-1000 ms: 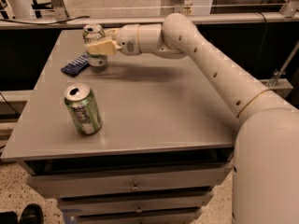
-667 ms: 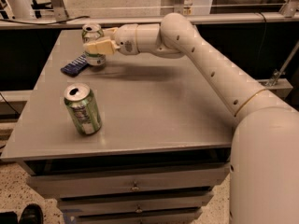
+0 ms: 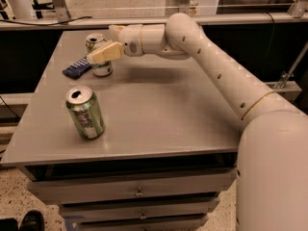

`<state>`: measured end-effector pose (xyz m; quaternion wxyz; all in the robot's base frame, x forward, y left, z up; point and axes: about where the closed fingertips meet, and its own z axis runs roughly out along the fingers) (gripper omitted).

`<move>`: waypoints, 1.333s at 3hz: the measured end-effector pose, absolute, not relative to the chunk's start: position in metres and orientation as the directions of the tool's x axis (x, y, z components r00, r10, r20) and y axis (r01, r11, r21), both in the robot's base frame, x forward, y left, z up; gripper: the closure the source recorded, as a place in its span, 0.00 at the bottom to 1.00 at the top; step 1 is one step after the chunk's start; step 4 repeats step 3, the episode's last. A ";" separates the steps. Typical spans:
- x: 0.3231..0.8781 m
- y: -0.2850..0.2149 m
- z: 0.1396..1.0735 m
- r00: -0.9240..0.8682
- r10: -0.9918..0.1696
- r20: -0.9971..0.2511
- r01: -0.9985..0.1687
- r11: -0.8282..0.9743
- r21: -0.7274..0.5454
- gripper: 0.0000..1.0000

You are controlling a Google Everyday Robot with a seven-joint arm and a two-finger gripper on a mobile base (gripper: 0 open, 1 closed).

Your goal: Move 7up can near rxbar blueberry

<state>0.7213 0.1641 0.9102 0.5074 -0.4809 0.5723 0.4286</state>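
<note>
The 7up can (image 3: 95,41), pale with green marking and a silver top, stands upright at the far left of the grey table (image 3: 159,114). My gripper (image 3: 97,56) reaches in from the right and is open around the can's middle. One pale finger (image 3: 105,52) crosses its front and the other shows behind it, to the right. The rxbar blueberry (image 3: 76,69), a flat dark blue wrapper, lies on the table just left of the can, almost touching its base.
A brighter green can (image 3: 85,112) stands upright near the table's front left. My white arm (image 3: 216,76) spans the right half of the table. Drawers (image 3: 139,192) sit below the front edge. A railing runs behind the table.
</note>
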 end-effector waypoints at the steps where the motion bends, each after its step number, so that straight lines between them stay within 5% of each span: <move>1: 0.731 0.133 0.916 0.005 -0.121 -0.993 -0.972 0.233 -0.034 0.00; 3: 0.724 -0.027 0.957 0.099 -0.205 -0.974 -0.806 0.557 -0.199 0.00; 4: 0.724 -0.027 0.957 0.099 -0.205 -0.974 -0.806 0.557 -0.199 0.00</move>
